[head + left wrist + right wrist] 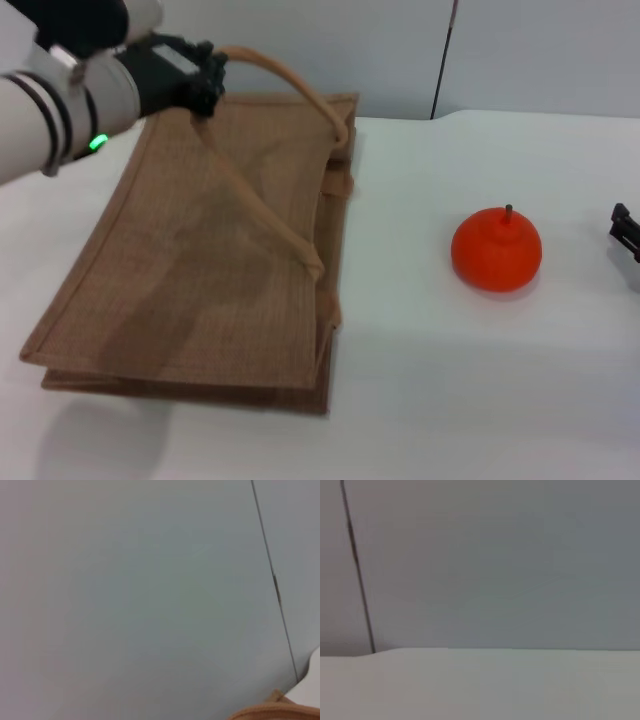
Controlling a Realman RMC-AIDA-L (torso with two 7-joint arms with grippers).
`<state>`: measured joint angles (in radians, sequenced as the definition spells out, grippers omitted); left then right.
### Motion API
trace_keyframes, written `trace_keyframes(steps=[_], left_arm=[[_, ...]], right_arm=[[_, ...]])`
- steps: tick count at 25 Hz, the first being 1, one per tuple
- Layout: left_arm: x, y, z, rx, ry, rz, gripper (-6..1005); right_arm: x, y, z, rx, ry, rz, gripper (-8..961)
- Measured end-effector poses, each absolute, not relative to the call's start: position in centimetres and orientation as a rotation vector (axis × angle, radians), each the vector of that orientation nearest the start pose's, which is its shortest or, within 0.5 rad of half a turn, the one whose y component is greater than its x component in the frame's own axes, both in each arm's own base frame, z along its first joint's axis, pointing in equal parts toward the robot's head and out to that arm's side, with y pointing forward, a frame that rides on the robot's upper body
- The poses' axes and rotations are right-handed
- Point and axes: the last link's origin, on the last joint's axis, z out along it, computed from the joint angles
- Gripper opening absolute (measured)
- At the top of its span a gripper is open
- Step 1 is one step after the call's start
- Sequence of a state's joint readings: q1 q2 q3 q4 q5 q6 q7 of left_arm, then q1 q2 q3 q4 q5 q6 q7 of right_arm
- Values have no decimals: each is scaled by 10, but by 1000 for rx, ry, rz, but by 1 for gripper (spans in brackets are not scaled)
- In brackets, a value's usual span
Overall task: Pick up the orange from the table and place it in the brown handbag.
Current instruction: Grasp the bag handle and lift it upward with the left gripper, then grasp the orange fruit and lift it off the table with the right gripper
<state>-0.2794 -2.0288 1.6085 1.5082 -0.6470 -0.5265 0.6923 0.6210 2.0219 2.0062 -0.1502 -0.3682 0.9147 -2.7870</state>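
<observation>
One orange (496, 250) on table (480, 390), one brown handbag (210, 260).

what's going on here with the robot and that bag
The left gripper is at the top of the brown handbag, shut on one handle and holding it up. The orange sits untouched on the table, right of the bag. The right gripper is at the table's right edge.
</observation>
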Motion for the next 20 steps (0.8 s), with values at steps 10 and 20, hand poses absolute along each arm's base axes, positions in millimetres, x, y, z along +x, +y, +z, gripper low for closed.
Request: trace_keyframes(steps=[10, 20], left_arm=[[-133, 372, 96, -2031, -250, -219, 115], [-108, 358, 117, -2027, -158, -216, 114]], right_arm=[[359, 358, -21, -1771, 836, 487, 880], [341, 354, -20, -1857, 713, 598, 881]])
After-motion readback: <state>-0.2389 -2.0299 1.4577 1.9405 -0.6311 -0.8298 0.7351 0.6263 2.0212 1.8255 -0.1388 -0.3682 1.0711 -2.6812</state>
